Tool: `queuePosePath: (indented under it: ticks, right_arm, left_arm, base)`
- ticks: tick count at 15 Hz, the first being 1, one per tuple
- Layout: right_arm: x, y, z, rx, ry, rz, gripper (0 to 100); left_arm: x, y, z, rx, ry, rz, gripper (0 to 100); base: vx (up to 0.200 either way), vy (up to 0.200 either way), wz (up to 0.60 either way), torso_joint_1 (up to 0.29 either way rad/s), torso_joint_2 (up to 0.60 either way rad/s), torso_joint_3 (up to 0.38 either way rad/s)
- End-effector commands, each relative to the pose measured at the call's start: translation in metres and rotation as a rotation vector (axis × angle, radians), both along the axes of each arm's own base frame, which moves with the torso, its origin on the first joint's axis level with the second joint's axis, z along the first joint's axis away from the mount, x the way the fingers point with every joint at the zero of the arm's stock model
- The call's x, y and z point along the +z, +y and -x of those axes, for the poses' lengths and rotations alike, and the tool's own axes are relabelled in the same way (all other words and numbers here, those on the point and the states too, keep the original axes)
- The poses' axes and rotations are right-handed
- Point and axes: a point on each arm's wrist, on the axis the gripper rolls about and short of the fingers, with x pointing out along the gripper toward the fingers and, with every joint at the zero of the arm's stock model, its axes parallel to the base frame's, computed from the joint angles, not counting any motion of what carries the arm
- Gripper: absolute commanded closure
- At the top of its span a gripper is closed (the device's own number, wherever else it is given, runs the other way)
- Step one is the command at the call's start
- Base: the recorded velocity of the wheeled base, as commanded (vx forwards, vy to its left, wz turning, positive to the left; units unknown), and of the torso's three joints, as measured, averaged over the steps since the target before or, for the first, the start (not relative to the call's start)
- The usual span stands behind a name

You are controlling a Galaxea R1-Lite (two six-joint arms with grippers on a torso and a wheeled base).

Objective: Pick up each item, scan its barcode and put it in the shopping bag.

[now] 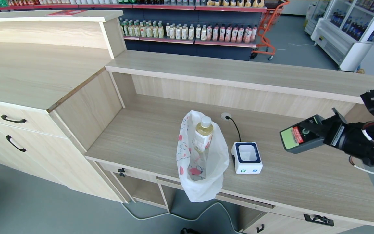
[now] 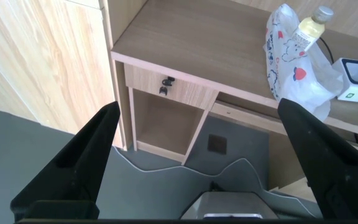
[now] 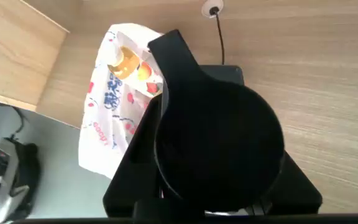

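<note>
Clamped in the right gripper (image 1: 315, 132), a dark box (image 1: 292, 139) hangs near the scanner (image 1: 246, 157), likely awaiting its barcode read, while the left gripper (image 2: 197, 115) gapes empty.

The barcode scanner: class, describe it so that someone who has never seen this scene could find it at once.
Look at the lower surface of the wooden counter. Beside the white shopping bag, on the robot's right, sits the scanner. It alone is a small white box with a dark-framed window on top and a black cable behind.
</note>
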Motion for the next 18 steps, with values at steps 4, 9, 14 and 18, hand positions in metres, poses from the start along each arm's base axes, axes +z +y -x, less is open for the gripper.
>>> queuePosePath:
  ticks: [4,9,14,18]
  right_arm:
    - [-0.048,0.011,-0.072,0.001,0.153,-0.085,100]
    - [-0.073,0.021,-0.090,0.054,0.196,0.004,100]
    - [-0.081,0.031,-0.114,0.123,0.184,0.010,100]
    - [-0.092,0.035,-0.125,0.147,0.202,0.013,100]
  left_arm:
    - [0.000,0.000,0.000,0.000,0.000,0.000,0]
    - [0.000,0.000,0.000,0.000,0.000,0.000,0]
    - [0.000,0.000,0.000,0.000,0.000,0.000,0]
    - [0.000,0.000,0.000,0.000,0.000,0.000,0]
  base:
    - [0.000,0.000,0.00,0.000,0.00,0.000]
    - [0.000,0.000,0.00,0.000,0.00,0.000]
    - [0.000,0.000,0.00,0.000,0.00,0.000]
    - [0.000,0.000,0.00,0.000,0.00,0.000]
